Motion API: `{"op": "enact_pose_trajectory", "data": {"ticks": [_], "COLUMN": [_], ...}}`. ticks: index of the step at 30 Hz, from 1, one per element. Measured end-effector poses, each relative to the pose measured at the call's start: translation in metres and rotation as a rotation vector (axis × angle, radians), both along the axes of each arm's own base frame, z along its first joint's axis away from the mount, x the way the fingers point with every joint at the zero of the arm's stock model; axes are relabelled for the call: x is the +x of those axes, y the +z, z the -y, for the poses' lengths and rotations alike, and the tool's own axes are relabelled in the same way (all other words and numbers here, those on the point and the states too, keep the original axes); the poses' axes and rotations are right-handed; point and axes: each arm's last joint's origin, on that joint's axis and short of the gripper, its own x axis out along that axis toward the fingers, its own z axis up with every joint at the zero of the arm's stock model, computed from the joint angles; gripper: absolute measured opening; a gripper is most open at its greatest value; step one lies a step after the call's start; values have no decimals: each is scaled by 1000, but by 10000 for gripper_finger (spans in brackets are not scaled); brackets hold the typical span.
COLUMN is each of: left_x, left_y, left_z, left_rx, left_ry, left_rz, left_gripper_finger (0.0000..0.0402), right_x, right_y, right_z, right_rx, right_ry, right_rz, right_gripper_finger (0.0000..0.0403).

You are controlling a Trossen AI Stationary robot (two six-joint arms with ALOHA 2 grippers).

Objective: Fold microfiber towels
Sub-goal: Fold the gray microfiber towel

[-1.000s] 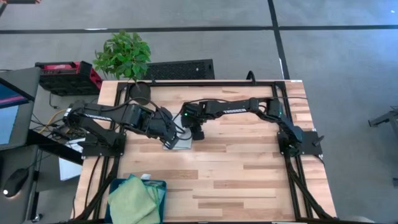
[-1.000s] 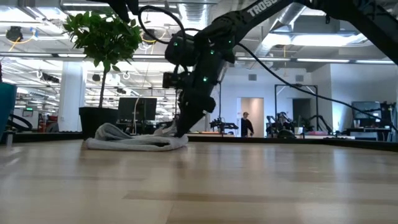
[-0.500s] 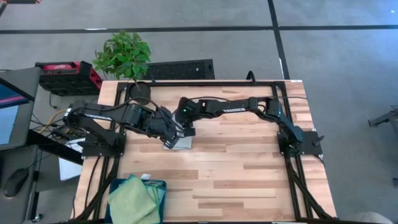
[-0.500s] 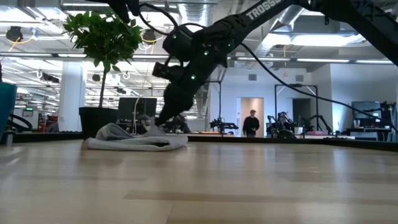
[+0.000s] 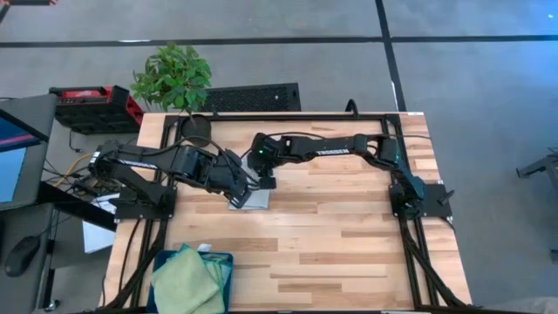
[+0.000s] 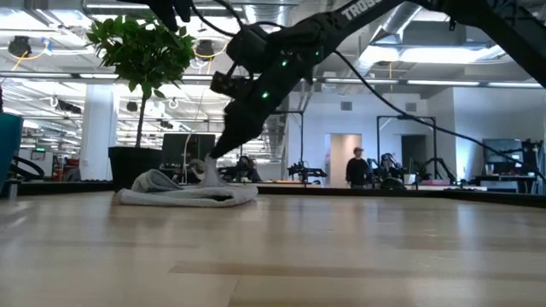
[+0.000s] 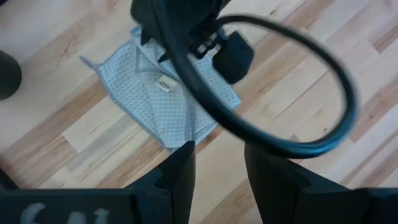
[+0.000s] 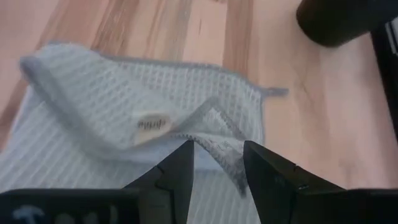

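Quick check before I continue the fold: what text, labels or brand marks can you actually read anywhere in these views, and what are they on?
"TROS": partial white lettering on the dark arm at the top of the low view; the rest is cut off.
Small label on the pale grey towel: printed marks, too blurred to read.
Same label in the left wrist view: too small to read.
Nothing else legible.

From overhead, both arms cover much of the pale grey towel [image 5: 254,200], hiding the fingers. In the left wrist view, a black cable [image 7: 292,93] crosses the towel beyond the fingers [image 7: 180,171]. The bin [image 5: 228,262] is cut off at the frame's edge.
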Motion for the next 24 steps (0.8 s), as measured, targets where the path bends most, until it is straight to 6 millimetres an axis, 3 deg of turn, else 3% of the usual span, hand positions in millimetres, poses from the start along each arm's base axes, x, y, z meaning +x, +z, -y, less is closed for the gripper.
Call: {"op": "enact_pose_trajectory", "data": {"ticks": [5, 10, 16, 24], "left_x": [-2, -3, -3, -3], "left_y": [-1, -1, -1, -1], "left_z": [0, 0, 0, 0], "left_rx": [4, 5, 5, 5], "left_ry": [0, 0, 0, 1], "left_rz": [-20, -28, -28, -27], "left_gripper_finger": [131, 131, 131, 131], "right_x": [-19, -29, -28, -28], "right_y": [16, 17, -15, -21], "right_z": [-3, 4, 19, 25], "right_rx": [114, 191, 203, 155], "right_ry": [-112, -210, -247, -187], "right_rz": [-123, -188, -257, -277], "right_gripper_finger": [162, 162, 162, 162]}}
